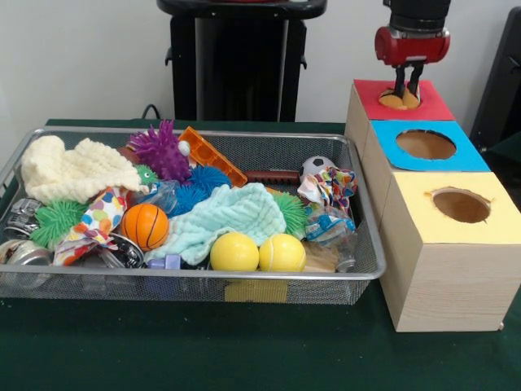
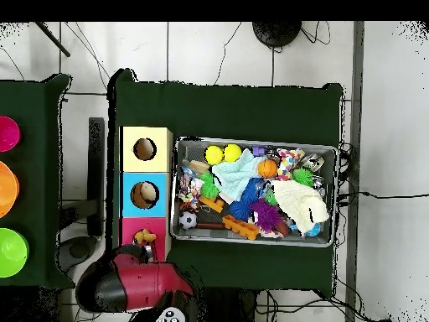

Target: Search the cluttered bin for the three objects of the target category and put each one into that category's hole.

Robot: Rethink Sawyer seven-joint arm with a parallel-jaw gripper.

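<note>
1 view, front, shows the pincer over the red box.

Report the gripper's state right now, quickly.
Gripper: over the hole of the red-topped box, with something tan at its tips; whether it grips it or has let go cannot be told.

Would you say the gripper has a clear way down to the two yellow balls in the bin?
Probably yes: the yellow balls lie uncovered on top at the bin's front rim, while the gripper is at the red box's hole.
</note>
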